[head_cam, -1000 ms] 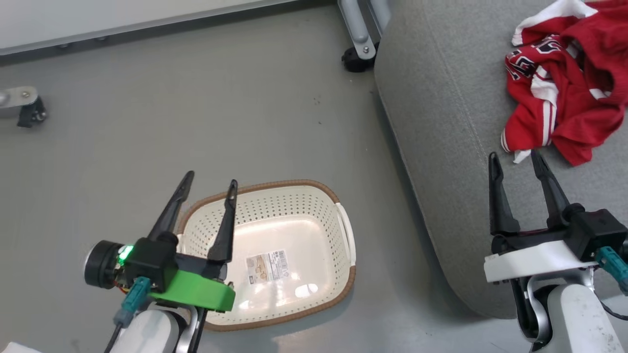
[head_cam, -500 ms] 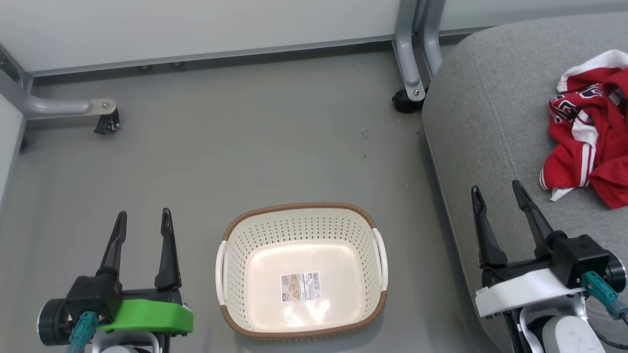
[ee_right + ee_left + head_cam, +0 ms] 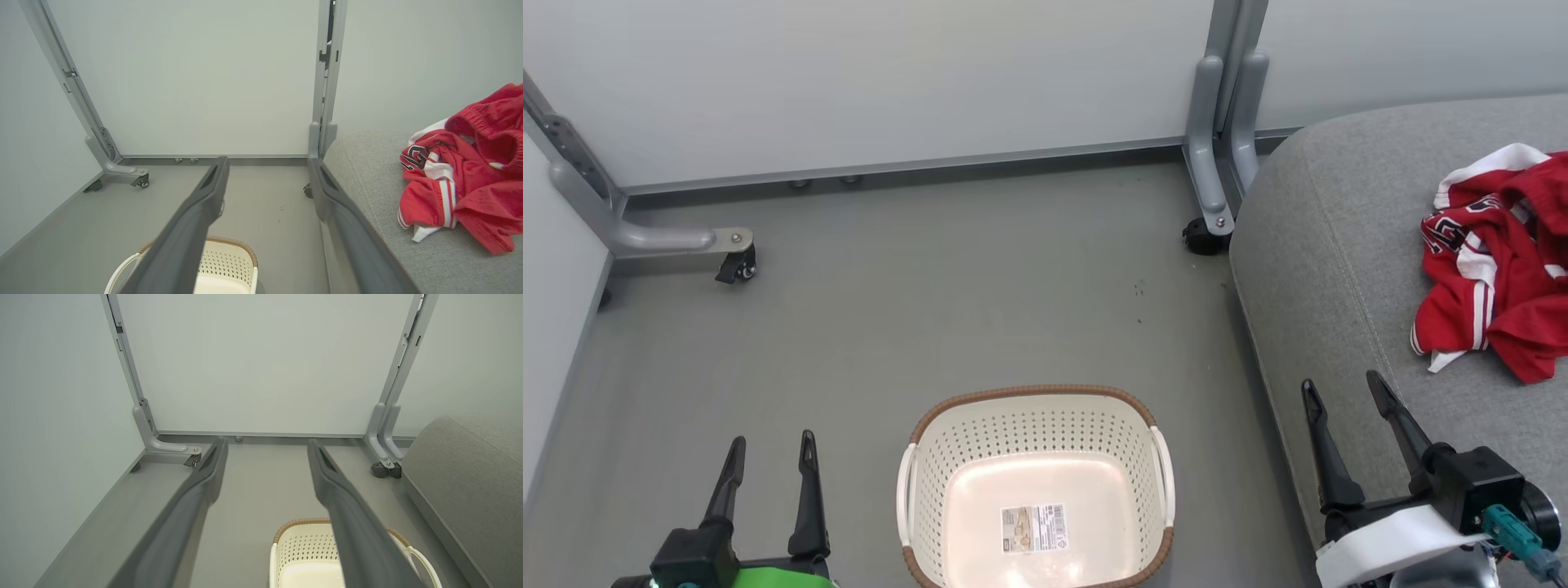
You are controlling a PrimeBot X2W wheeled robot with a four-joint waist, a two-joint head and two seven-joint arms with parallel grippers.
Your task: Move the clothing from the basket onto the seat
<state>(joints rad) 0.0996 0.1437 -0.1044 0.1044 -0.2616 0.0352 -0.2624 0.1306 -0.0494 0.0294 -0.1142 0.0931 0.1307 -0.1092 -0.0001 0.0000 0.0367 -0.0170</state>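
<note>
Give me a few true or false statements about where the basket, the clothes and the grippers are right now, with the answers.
The basket holds no clothing. True.
The red clothing lies on the floor. False: it lies on the grey seat.
The left gripper and the right gripper are both open and hold nothing. True.
The basket stands on the seat. False: it stands on the floor, beside the seat.

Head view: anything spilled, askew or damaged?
Nothing stands out. The basket sits upright on the floor, holding just its sticker; the clothing lies crumpled on the seat, clear of its front edge.
</note>
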